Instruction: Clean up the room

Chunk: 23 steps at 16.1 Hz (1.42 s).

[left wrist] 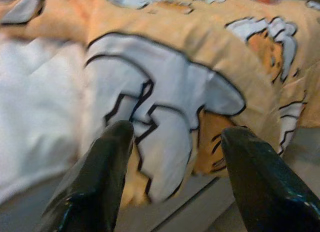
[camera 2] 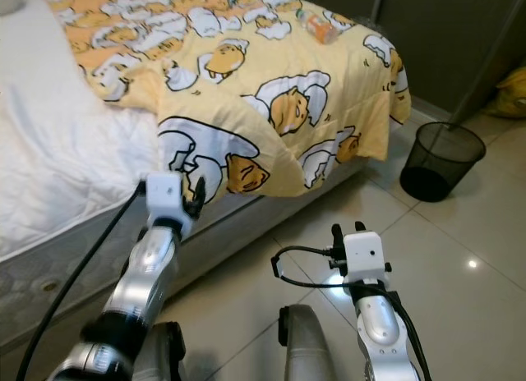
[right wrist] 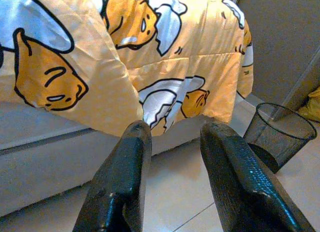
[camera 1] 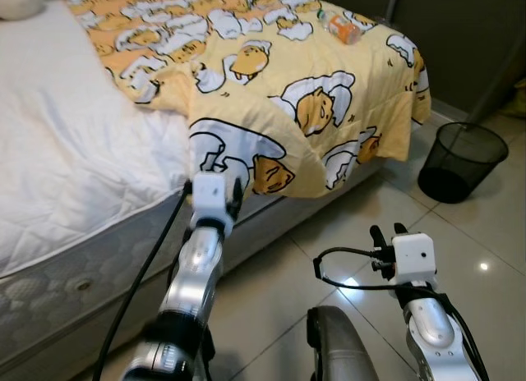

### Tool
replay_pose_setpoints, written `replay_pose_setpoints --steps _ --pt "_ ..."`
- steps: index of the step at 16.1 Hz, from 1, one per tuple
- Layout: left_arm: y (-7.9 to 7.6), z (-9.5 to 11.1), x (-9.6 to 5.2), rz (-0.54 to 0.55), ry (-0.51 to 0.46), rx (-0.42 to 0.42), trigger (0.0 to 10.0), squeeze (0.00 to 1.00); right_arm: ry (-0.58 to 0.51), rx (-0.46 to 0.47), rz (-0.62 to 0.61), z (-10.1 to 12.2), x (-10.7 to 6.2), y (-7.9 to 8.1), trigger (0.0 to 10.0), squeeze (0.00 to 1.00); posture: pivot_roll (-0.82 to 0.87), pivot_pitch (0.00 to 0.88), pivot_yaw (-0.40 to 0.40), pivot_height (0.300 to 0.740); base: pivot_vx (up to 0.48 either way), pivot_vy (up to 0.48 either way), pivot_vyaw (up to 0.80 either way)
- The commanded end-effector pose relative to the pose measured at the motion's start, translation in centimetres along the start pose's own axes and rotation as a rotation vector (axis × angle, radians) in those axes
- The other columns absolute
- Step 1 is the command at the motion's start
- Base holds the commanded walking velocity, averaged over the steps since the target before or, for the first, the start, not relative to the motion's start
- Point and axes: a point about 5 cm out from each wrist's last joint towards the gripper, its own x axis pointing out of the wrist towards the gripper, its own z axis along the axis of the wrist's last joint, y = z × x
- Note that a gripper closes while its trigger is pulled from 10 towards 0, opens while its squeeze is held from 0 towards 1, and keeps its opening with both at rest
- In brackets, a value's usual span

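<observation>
A yellow blanket point(camera 1: 288, 94) printed with cartoon characters lies askew over the bed, one corner hanging off the mattress side. My left gripper point(left wrist: 172, 137) is open right at that hanging corner point(camera 1: 246, 163), its fingers either side of the white-and-black print, not closed on it. An orange bottle point(camera 1: 343, 28) lies on the blanket near the bed's far corner. My right gripper point(camera 1: 388, 231) hovers open over the tiled floor, holding nothing and pointing toward the bed side.
The white mattress point(camera 1: 66, 151) is bare on the left. A black mesh wastebasket point(camera 1: 462, 161) stands on the glossy tiles to the right of the bed, by a dark wall. Something yellow point(camera 2: 514, 89) lies at the far right edge.
</observation>
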Motion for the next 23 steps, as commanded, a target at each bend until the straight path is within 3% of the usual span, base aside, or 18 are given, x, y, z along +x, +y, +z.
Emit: replay_pose_setpoints --steps 1,5,6,16,21,23 --pt "0.5 0.2 0.0 0.030 0.000 -0.006 10.0 1.00 -0.024 0.003 -0.006 0.4 0.0 -0.2 10.0 0.00 -0.22 0.000 0.055 0.595 0.000 0.000 0.00" --pt "0.4 -0.1 0.1 0.033 0.030 -0.078 10.0 1.00 -0.023 0.001 0.004 0.3 0.0 0.0 10.0 0.00 -0.21 0.000 0.052 0.595 0.217 0.000 0.00" --pt "0.8 0.1 0.2 0.065 0.031 -0.067 10.0 0.00 -0.024 0.000 0.005 0.3 0.1 0.0 10.0 0.00 -0.21 0.000 0.050 0.595 0.469 0.000 0.00" --pt "1.6 0.7 0.2 0.151 -0.003 -0.075 10.0 0.00 -0.017 -0.011 0.018 0.3 0.3 -0.1 10.0 0.00 -0.21 0.000 0.035 0.595 0.477 0.000 0.00" --pt "2.6 2.4 0.1 0.177 -0.089 -0.033 10.0 0.00 -0.018 -0.010 0.030 0.3 0.5 0.2 10.0 0.00 -0.19 0.000 0.028 0.595 0.000 0.000 0.00" --pt "2.0 1.7 0.1 0.131 -0.041 -0.032 10.0 0.00 -0.015 -0.004 0.036 0.2 0.4 0.5 10.0 0.00 -0.19 0.005 0.031 0.595 0.000 0.000 0.00"
